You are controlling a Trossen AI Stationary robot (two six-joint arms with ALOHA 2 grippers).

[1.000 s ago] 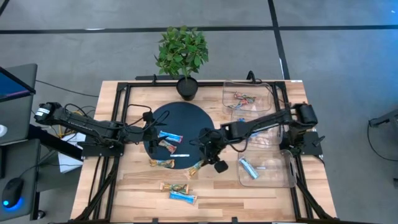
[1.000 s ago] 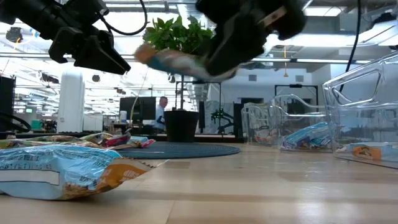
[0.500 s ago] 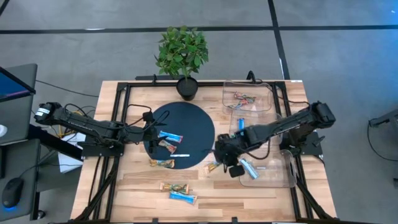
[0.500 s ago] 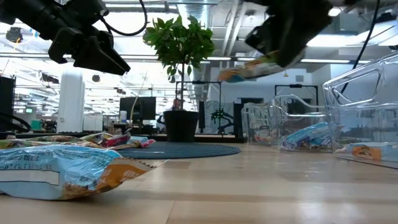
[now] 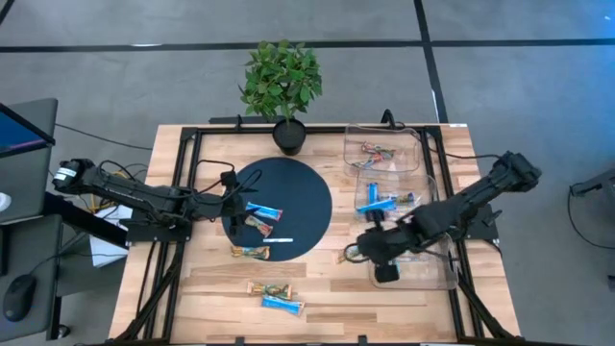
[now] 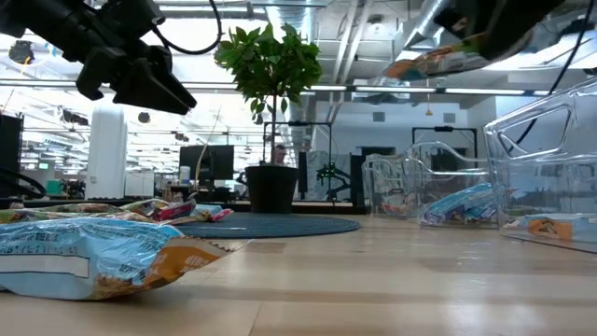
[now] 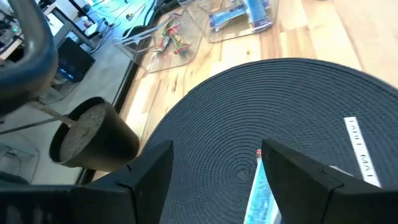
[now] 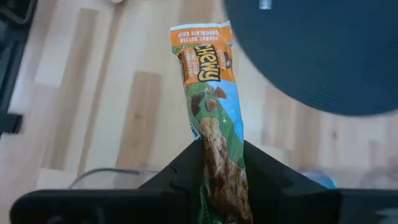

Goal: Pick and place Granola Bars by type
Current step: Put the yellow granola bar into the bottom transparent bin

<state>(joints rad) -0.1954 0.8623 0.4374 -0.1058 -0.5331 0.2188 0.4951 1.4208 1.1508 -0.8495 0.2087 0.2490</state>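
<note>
Aloft beside the clear bins (image 5: 415,252), a green-and-orange granola bar (image 8: 214,118) hangs clamped in the right gripper (image 5: 370,252), above the wooden table (image 5: 327,293) near the round black mat (image 5: 298,192). Left gripper (image 5: 233,204) hovers over that mat's bars, jaws spread and empty; an office room shows behind the potted plant (image 6: 270,103).

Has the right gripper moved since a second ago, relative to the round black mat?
Yes. The right gripper, shut on a granola bar, has moved off the black mat edge, rightward toward the clear bins.
</note>
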